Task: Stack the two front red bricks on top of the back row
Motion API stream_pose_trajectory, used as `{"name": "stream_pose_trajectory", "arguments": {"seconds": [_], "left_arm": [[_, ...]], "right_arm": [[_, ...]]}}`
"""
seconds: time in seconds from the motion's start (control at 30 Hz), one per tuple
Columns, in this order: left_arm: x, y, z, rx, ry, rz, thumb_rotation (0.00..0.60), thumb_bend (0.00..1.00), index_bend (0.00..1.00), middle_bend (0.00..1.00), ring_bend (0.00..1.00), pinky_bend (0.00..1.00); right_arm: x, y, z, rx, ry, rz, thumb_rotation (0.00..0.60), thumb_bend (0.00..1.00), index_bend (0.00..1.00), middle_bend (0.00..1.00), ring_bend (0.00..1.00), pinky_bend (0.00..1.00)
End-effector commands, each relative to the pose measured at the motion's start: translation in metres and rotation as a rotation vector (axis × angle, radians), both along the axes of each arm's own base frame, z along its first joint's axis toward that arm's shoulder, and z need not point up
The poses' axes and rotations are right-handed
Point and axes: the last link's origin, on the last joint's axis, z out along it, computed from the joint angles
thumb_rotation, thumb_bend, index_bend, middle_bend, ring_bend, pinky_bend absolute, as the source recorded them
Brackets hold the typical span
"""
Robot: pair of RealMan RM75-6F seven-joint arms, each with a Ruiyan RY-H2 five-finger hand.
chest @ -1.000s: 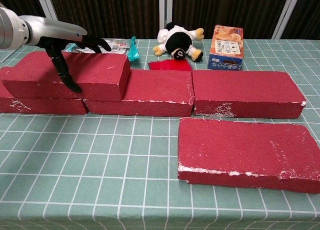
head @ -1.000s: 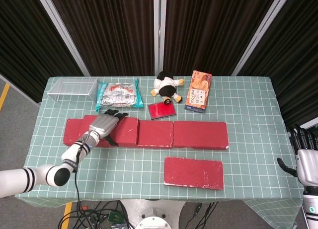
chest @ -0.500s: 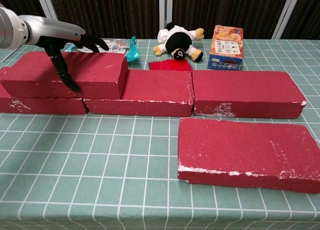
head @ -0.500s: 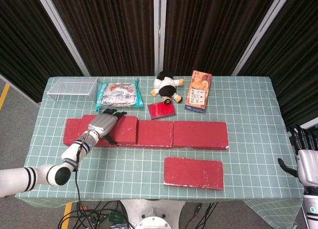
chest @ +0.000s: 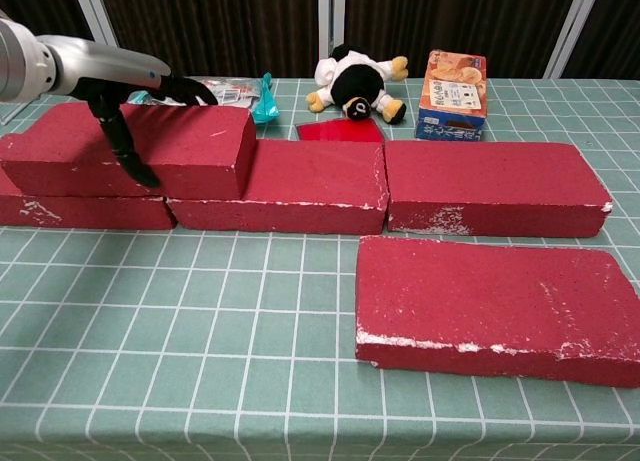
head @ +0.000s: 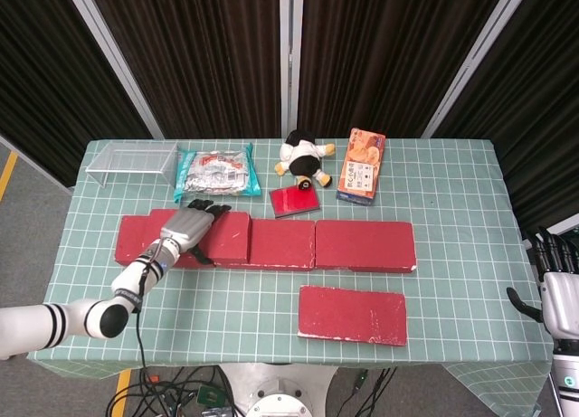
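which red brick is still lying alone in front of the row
The front brick at the right, flat on the mat, apart from the back row; the stacked brick lies under the left hand.

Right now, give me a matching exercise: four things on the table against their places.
Things:
1. stacked brick
2. front brick
3. plush toy
4. clear rack

Places:
A. back left corner of the table
B. alone, in front of the row
C. on the left end of the row, under the left hand
D. behind the row, beside the snack box

Pairs: 1-C, 2-B, 3-D, 4-A
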Motion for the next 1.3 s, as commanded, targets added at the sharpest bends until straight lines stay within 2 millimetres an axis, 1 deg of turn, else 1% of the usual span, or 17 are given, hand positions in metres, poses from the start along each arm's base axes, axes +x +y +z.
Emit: {"name": "stream_pose_trajectory", "arguments": {"seconds": [0.03, 0.27, 0.37, 0.47, 0.57, 0.7, 0.77, 0.83, 0.93, 1.0, 1.1, 1.2, 1.3], "left_arm": [[0.001, 0.0, 0.0, 0.003, 0.0, -0.005, 0.6, 0.05, 0.05, 0.0, 0.0, 0.0], [0.004, -0.001, 0.002, 0.012, -0.016, -0.009, 0.6, 0.05, 0.05, 0.0, 0.0, 0.0], [0.007, -0.004, 0.006, 0.012, -0.032, -0.014, 0.6, 0.05, 0.04, 0.0, 0.0, 0.0], [0.011, -0.011, 0.015, 0.009, -0.056, -0.016, 0.6, 0.04, 0.04, 0.0, 0.0, 0.0], [0.013, -0.023, 0.028, 0.004, -0.077, -0.016, 0.6, 0.04, 0.03, 0.0, 0.0, 0.0], [0.011, -0.038, 0.049, 0.049, -0.073, -0.049, 0.6, 0.04, 0.03, 0.0, 0.0, 0.0], [0.004, -0.047, 0.063, 0.098, -0.061, -0.056, 0.6, 0.04, 0.03, 0.0, 0.0, 0.0], [-0.012, -0.057, 0.079, 0.183, -0.02, -0.07, 0.6, 0.04, 0.03, 0.0, 0.0, 0.0], [-0.045, -0.079, 0.096, 0.309, 0.045, -0.056, 0.6, 0.04, 0.03, 0.0, 0.0, 0.0], [-0.068, -0.096, 0.103, 0.366, 0.042, -0.006, 0.6, 0.04, 0.03, 0.0, 0.0, 0.0], [-0.097, -0.117, 0.113, 0.43, 0.028, 0.039, 0.6, 0.04, 0.03, 0.0, 0.0, 0.0], [-0.116, -0.134, 0.116, 0.473, -0.007, 0.036, 0.6, 0.04, 0.03, 0.0, 0.0, 0.0], [-0.127, -0.147, 0.115, 0.485, -0.04, 0.031, 0.6, 0.04, 0.04, 0.0, 0.0, 0.0]], "right_arm": [[0.0, 0.0, 0.001, -0.004, -0.003, 0.0, 0.6, 0.19, 0.0, 0.0, 0.0, 0.0], [-0.001, 0.001, 0.002, -0.01, -0.007, 0.002, 0.6, 0.19, 0.0, 0.0, 0.0, 0.0], [0.0, 0.001, 0.003, -0.007, -0.006, 0.009, 0.6, 0.19, 0.0, 0.0, 0.0, 0.0], [0.001, 0.003, 0.005, 0.003, 0.001, 0.015, 0.6, 0.18, 0.0, 0.0, 0.0, 0.0], [0.004, 0.004, 0.006, 0.02, 0.007, 0.02, 0.6, 0.16, 0.0, 0.0, 0.0, 0.0], [0.01, 0.006, 0.002, 0.049, 0.003, 0.027, 0.6, 0.13, 0.0, 0.0, 0.0, 0.0], [0.015, 0.007, -0.004, 0.083, -0.012, 0.035, 0.6, 0.11, 0.0, 0.0, 0.0, 0.0], [0.021, 0.007, -0.011, 0.134, -0.034, 0.053, 0.6, 0.09, 0.0, 0.0, 0.0, 0.0], [0.032, 0.006, -0.024, 0.254, -0.029, 0.09, 0.6, 0.06, 0.0, 0.0, 0.0, 0.0], [0.042, 0.005, -0.033, 0.336, -0.02, 0.118, 0.6, 0.03, 0.0, 0.0, 0.0, 0.0], [0.058, 0.004, -0.047, 0.432, -0.013, 0.158, 0.6, 0.0, 0.0, 0.0, 0.0, 0.0], [0.076, 0.007, -0.063, 0.521, -0.038, 0.198, 0.6, 0.0, 0.0, 0.0, 0.0, 0.0], [0.088, 0.009, -0.076, 0.583, -0.041, 0.232, 0.6, 0.0, 0.0, 0.0, 0.0, 0.0]]}}
